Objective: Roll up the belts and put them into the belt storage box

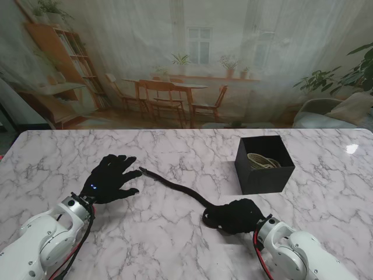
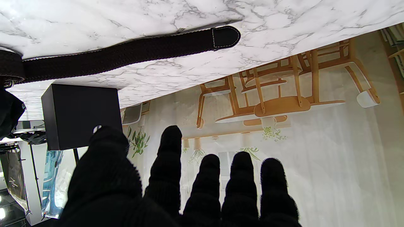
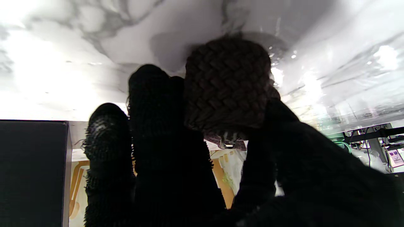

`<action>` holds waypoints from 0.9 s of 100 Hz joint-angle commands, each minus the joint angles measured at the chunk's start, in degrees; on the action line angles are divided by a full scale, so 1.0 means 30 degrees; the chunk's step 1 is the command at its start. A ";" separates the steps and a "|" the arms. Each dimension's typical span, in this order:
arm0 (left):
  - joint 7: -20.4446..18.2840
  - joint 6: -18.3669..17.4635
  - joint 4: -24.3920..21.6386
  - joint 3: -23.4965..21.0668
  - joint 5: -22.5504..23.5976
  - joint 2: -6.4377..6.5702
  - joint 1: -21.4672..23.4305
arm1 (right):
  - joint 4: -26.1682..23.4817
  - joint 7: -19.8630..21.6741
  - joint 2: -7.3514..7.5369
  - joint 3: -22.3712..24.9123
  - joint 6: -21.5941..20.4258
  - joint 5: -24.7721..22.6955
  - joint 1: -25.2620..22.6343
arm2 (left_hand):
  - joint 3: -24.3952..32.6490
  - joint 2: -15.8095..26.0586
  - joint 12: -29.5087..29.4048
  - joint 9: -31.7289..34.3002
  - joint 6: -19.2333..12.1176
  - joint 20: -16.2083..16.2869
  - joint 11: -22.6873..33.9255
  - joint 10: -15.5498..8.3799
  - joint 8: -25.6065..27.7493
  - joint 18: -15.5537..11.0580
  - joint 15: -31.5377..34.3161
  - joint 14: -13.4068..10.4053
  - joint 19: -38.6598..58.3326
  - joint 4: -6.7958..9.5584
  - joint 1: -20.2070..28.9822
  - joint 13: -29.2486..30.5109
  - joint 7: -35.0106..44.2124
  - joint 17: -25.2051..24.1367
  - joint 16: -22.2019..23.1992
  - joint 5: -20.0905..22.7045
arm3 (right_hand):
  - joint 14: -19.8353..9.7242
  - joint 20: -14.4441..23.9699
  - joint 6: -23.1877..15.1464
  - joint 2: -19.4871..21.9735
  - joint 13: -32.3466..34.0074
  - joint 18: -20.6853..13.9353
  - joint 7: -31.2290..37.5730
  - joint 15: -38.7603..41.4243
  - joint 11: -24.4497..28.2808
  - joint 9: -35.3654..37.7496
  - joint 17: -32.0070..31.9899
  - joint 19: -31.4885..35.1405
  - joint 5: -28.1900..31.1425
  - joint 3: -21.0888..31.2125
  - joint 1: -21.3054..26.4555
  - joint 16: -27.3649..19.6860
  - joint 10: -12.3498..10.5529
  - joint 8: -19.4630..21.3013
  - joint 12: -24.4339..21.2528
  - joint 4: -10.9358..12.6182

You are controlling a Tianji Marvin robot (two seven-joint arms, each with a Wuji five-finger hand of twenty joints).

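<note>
A white marble table (image 1: 175,233) is filling the near view, and a printed backdrop (image 1: 175,64) of a dining room is hanging behind it at twelve o'clock.

We note the surface (image 1: 175,233) as white grey-veined marble, polished, throwing glare. Belt (image 2: 126,55): dark braided cloth, coarse weave, with a smooth stitched tip. Storage box (image 1: 263,164): matt black. Both hands wear black knit gloves, left hand (image 1: 111,179) and right hand (image 1: 242,214); arm shells glossy white plastic.
</note>
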 commanded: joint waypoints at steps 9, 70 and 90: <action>-0.0236 0.0008 0.0000 0.0043 -0.0005 -0.0016 0.0022 | -0.0031 -0.0171 -0.0046 -0.0117 0.0464 -0.0175 -0.0133 | 0.0080 0.0531 0.0157 -0.0621 0.0201 0.0297 -0.0151 0.0144 0.0154 0.0555 -0.0543 0.0101 -0.0720 -0.0364 0.0420 -0.0456 0.0136 -0.0299 0.0057 0.0150 | -0.0767 0.0191 0.1384 0.1593 0.0141 0.0496 -0.0394 0.1469 0.0993 0.2011 0.0795 0.0582 -0.5602 0.2626 0.2066 0.0214 -0.2841 0.0458 0.0150 0.2097; -0.0097 0.0001 0.0045 0.0046 -0.0011 -0.0022 0.0003 | -0.0229 -0.0202 -0.0149 -0.0002 0.0605 0.0272 -0.0321 | 0.0083 0.0548 0.0163 -0.0620 0.0223 0.0289 -0.0123 0.0123 0.0091 0.0551 -0.0529 0.0085 -0.0708 -0.0356 0.0493 -0.0398 0.0018 -0.0286 0.0068 -0.0052 | -0.0244 -0.2039 -0.1495 0.3510 0.0086 0.2529 0.0814 0.3395 0.3782 -0.0182 0.2814 0.1423 -0.1033 0.1969 0.3820 -0.0087 -0.1976 0.1820 0.0687 0.2204; -0.0083 0.0011 0.0037 0.0028 -0.0017 -0.0026 0.0028 | -0.0020 -0.0232 -0.0239 -0.0231 0.1297 0.0709 -0.0275 | 0.0090 0.0594 0.0167 -0.0587 0.0282 0.0292 -0.0107 0.0120 0.0070 0.0573 -0.0499 0.0082 -0.0699 -0.0354 0.0498 -0.0302 -0.0025 -0.0276 0.0080 -0.0126 | -0.0276 -0.2171 0.1788 0.3110 0.0092 0.2179 0.0674 0.3462 0.2690 0.0618 0.3396 0.1893 -0.6327 0.1889 0.3018 -0.0040 -0.2140 0.0543 -0.0452 0.2230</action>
